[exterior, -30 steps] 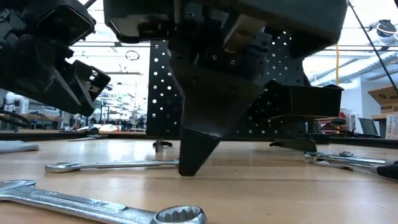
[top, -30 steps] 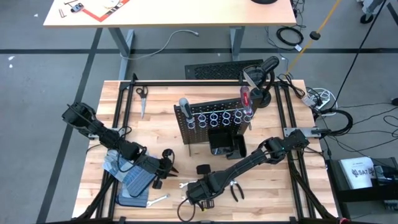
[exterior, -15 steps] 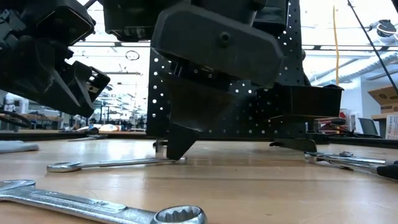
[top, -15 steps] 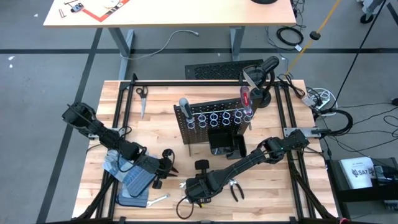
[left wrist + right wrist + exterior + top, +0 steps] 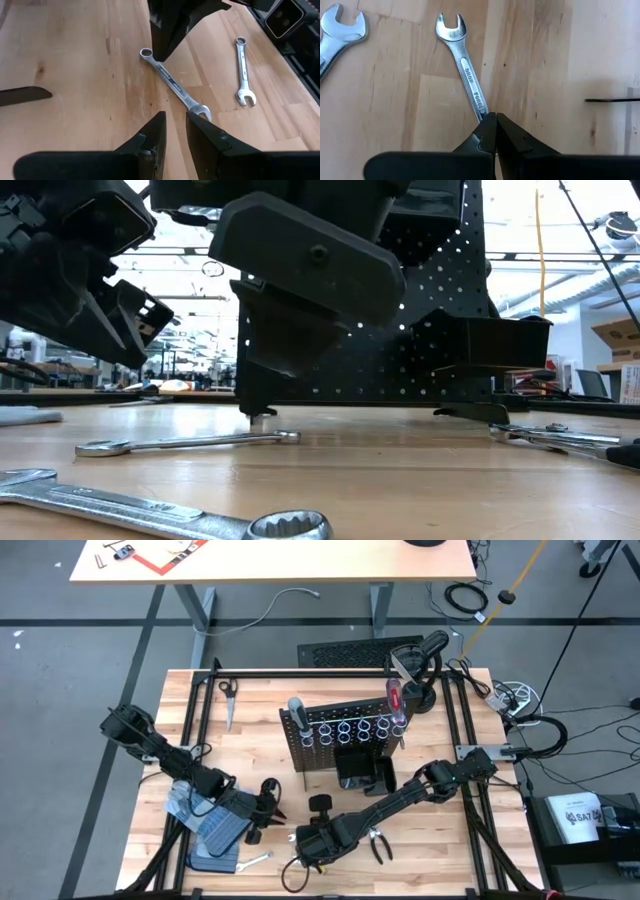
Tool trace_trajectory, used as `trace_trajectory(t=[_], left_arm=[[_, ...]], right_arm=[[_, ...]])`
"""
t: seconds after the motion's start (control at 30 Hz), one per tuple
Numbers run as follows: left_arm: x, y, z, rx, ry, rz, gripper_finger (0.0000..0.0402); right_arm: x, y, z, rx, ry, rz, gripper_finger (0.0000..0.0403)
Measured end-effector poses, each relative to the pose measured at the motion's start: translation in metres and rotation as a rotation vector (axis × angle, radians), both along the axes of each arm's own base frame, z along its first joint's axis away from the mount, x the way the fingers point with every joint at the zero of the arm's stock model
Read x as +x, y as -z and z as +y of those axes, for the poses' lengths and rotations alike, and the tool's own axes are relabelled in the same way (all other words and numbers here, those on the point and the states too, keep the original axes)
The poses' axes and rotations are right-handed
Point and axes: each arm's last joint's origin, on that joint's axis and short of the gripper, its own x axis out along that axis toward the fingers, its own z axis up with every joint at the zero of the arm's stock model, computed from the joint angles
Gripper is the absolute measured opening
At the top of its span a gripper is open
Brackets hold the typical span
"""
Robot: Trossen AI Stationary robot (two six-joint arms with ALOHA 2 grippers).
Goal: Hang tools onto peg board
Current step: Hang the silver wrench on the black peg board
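A silver wrench lies flat on the wooden table, with a second wrench nearer the front edge. My right gripper is shut, its tips pointing down at the first wrench's ring end. My left gripper hovers by that wrench's open-jawed end, open by a narrow gap with nothing in it. Farther back stands the peg board, with a grey-handled screwdriver and a red-handled one in its rings. The pliers lie to the right of my right gripper. My right gripper comes from above, slanting down, with its shut fingertips a little above the wrench's ring end. The shaft runs in under them. The fingers do not touch the wrench. It lies flat on the table.
Blue-grey gloves lie under my left arm at the front left. Scissors lie at the far left. A black bin stands in front of the peg board. A black ribbed mat lies beyond the table's far rail.
My right gripper has turned at the wrist. Its shut tips have swung along the wrench's ring end toward the table's left and far side, while the hand has risen and shifted a little the same way. My left gripper has kept still.
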Motion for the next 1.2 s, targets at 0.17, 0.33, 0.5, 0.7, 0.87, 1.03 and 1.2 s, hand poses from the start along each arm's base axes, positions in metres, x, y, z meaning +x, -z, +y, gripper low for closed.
trace_trajectory(t=[0.17, 0.33, 0.5, 0.7, 0.87, 1.03, 1.2], left_arm=[[0.002, 0.006, -0.001, 0.007, 0.000, 0.012, 0.0082], [0.010, 0.009, -0.006, -0.009, 0.027, -0.073, 0.0082], [0.017, 0.018, -0.011, 0.019, 0.051, -0.023, 0.0082], [0.030, 0.028, -0.018, 0.036, 0.047, 0.021, 0.0082], [0.038, 0.036, -0.023, 0.080, 0.034, 0.101, 0.0082], [0.039, 0.043, -0.021, 0.101, 0.013, 0.127, 0.0082], [0.039, 0.045, -0.021, 0.104, 0.013, 0.132, 0.0082]], right_arm=[[0.001, -0.001, 0.001, 0.007, 0.001, -0.010, 0.0005], [0.006, -0.003, 0.003, 0.017, -0.038, -0.056, 0.0017], [0.006, -0.004, 0.004, 0.015, -0.048, -0.059, 0.0028], [0.004, -0.003, 0.006, 0.058, -0.068, -0.030, 0.0044], [0.004, -0.003, 0.006, 0.057, -0.066, -0.029, 0.0058], [0.003, -0.002, 0.004, 0.053, -0.065, -0.010, 0.0059], [-0.001, 0.000, 0.004, 0.064, -0.104, 0.054, 0.0059]])
